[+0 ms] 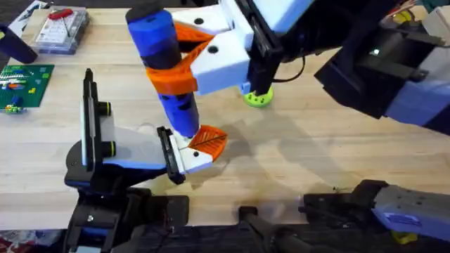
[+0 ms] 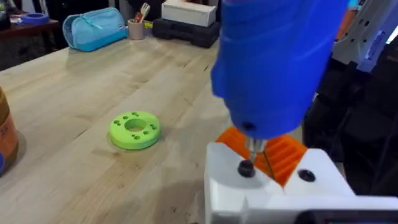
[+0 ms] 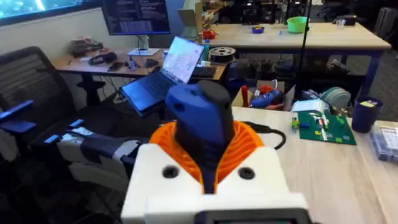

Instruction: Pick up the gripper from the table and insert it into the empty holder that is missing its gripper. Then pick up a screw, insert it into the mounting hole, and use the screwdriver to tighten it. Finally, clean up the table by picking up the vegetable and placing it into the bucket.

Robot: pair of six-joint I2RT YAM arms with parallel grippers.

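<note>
My right end effector (image 1: 184, 62) is closed around the screwdriver (image 1: 165, 67), upright, its tip on a screw (image 2: 246, 168) in the holder (image 1: 188, 157) on my left end effector. I judge this driver heavy, rigid and smooth, so the middle grip suits. The left end effector is closed.

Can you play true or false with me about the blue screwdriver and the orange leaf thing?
1. The screwdriver points its tip down at the white holder. True.
2. The orange gripper lies far from the holder. False: it sits in the holder's end.
3. The green ring lies on the table. True.
4. The right pincer is empty. False: it is clamped on the screwdriver.
</note>
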